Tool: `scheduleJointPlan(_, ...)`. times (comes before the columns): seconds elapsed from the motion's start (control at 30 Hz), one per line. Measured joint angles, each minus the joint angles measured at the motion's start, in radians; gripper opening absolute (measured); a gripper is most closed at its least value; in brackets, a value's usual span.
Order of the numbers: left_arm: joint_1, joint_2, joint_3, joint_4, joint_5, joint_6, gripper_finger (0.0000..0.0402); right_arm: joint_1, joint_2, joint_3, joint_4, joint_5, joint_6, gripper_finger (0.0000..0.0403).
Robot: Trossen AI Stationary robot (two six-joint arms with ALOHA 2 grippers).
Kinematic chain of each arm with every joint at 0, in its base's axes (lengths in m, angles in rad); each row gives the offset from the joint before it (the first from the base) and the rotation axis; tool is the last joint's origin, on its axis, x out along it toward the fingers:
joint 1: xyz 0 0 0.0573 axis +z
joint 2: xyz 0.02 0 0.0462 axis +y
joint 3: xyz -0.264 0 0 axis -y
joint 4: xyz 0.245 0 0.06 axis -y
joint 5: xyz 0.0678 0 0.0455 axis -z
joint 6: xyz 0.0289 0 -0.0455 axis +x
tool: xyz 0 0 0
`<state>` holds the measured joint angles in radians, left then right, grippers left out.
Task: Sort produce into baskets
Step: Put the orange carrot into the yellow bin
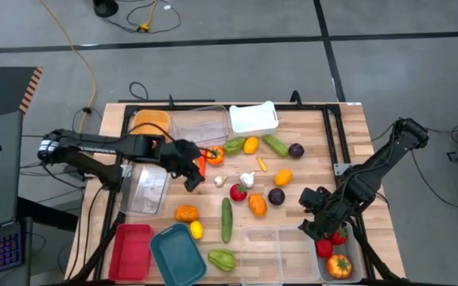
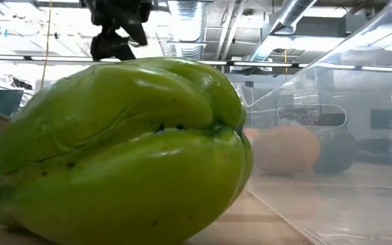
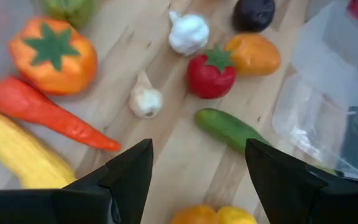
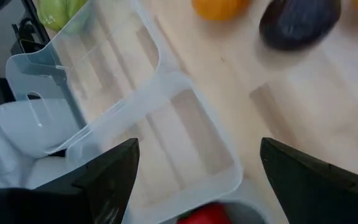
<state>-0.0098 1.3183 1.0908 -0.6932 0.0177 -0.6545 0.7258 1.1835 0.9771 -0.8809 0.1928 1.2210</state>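
1. Above the wooden table [image 1: 316, 143], the left gripper [image 1: 191, 176] is held with fingers parted and empty, over scattered toy produce.
2. Nothing is in hand yet; descent onto the small white garlic bulb [image 3: 145, 99] is needed next.
3. The right gripper [image 1: 315, 208] is spread wide, empty, beside the clear plastic basket [image 1: 275, 253].

Green pepper [image 2: 114, 150] filling the low view, hiding most of the table, perhaps orange produce [image 2: 284, 148] blurred behind clear basket [image 2: 359, 102]

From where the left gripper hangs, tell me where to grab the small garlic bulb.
Grip the small garlic bulb across its rounded body, coming down from above. It lies on its side with the tapered tip pointing away, clear of the carrot and tomato, so the open left gripper should fit.
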Motion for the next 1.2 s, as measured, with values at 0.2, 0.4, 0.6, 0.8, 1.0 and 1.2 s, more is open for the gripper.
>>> scheduleJointPlan(0.2, -0.017, 0.154, -0.001, -0.014, 0.000, -0.062, 0.0242, -0.036, 0.000, 0.001, 0.002, 0.093, -0.095, 0.0361)
scheduleJointPlan(0.4, -0.006, 0.310, -0.002, -0.015, -0.006, -0.084, 0.0242, -0.082, 0.000, 0.001, 0.001, 0.125, -0.185, 0.0361)
scheduleJointPlan(0.6, 0.025, 0.412, -0.002, -0.017, -0.024, -0.094, 0.0242, -0.116, 0.000, 0.001, 0.001, 0.125, -0.235, 0.0361)
scheduleJointPlan(0.8, 0.052, 0.435, -0.002, -0.033, -0.113, -0.111, 0.0242, -0.133, 0.000, 0.001, 0.000, 0.125, -0.235, 0.0361)
scheduleJointPlan(1.0, 0.074, 0.435, -0.002, -0.031, -0.205, -0.118, 0.0242, -0.133, 0.000, 0.000, 0.001, 0.124, -0.236, 0.0361)
scheduleJointPlan(1.2, 0.078, 0.435, -0.002, -0.030, -0.243, -0.154, 0.0242, -0.131, 0.000, 0.000, 0.000, 0.124, -0.235, 0.0361)
